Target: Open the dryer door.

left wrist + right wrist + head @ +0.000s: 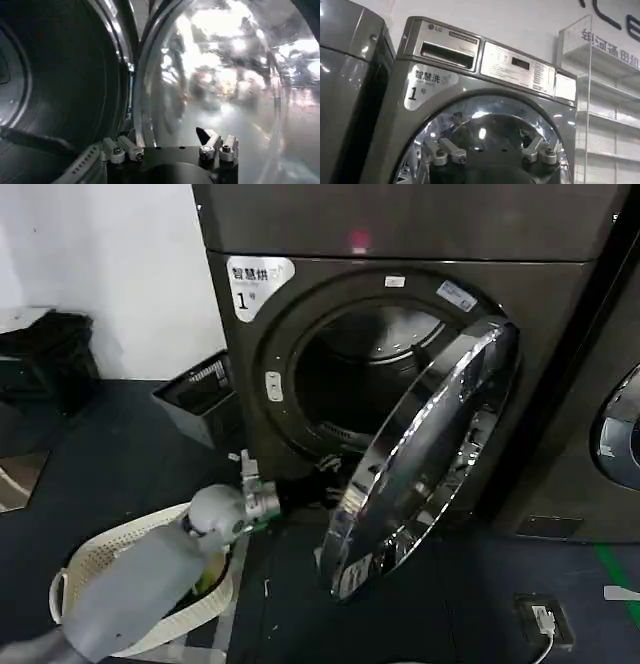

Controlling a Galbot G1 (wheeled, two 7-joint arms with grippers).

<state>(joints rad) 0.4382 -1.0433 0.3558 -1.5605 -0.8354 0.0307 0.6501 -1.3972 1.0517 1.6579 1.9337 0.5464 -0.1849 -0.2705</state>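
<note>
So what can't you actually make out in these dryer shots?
- Left gripper, head view: its fingertips merge into the dark gap under the dryer door.
- Drum interior, head view: too dark for contents.

white label [254, 284] on the dryer front [240, 354]: chinese characters above "1". second machine [470, 100]: "lg" logo [434, 28] on the control panel; label [425, 84] with chinese characters and "1".

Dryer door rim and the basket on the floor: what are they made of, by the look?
Dryer door rim: looks like chrome-plated metal or plastic, mirror-polished; it throws bright, sharp reflections. Which one can't be told.
Basket: probably moulded plastic, cream, matte, with a perforated lattice wall.
</note>
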